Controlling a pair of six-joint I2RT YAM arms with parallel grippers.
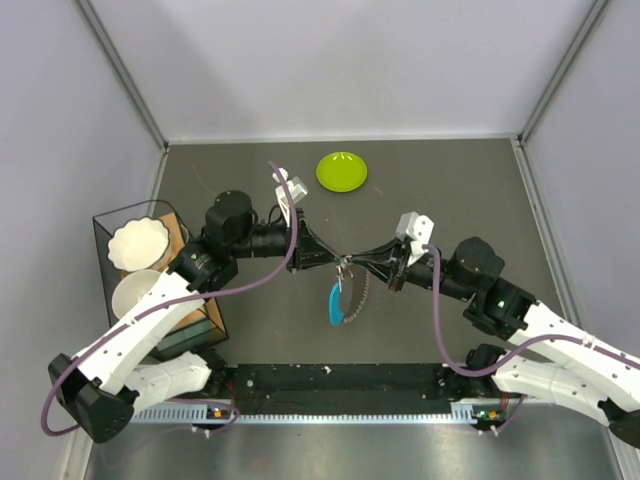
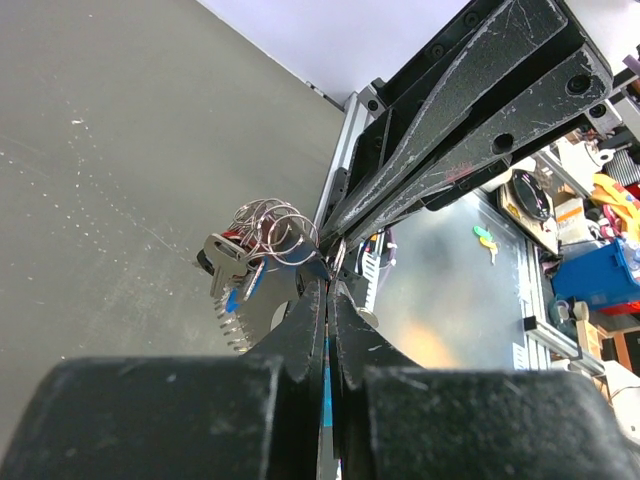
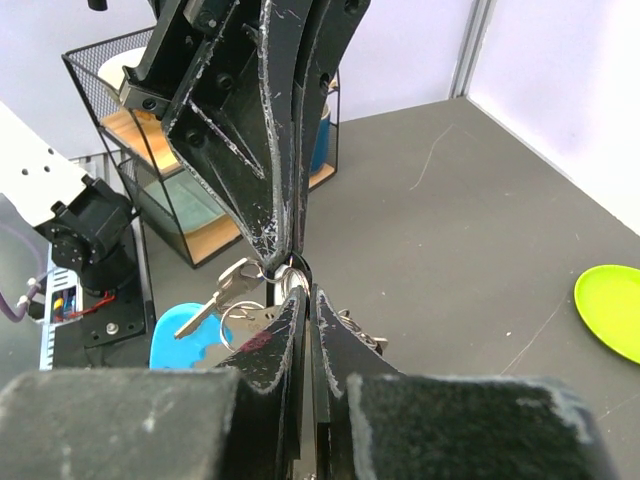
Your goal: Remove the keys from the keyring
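Clearly, your left fingers (image 1: pixel 318 253) and right fingers (image 1: pixel 376 256) meet tip to tip over the middle of the tabletop (image 1: pixel 450 190). Both are clenched on the keyring (image 1: pixel 335 303), probably so one anchors it while the other works a key free. The keys (image 2: pixel 228 268) bunch at the pinch, and the chain and blue crescent dangle toward six o'clock. The dark grey surface is speckled. A green plate (image 1: pixel 341 171) sits at twelve and a wire rack (image 1: pixel 100 225) at nine, with pale walls around.
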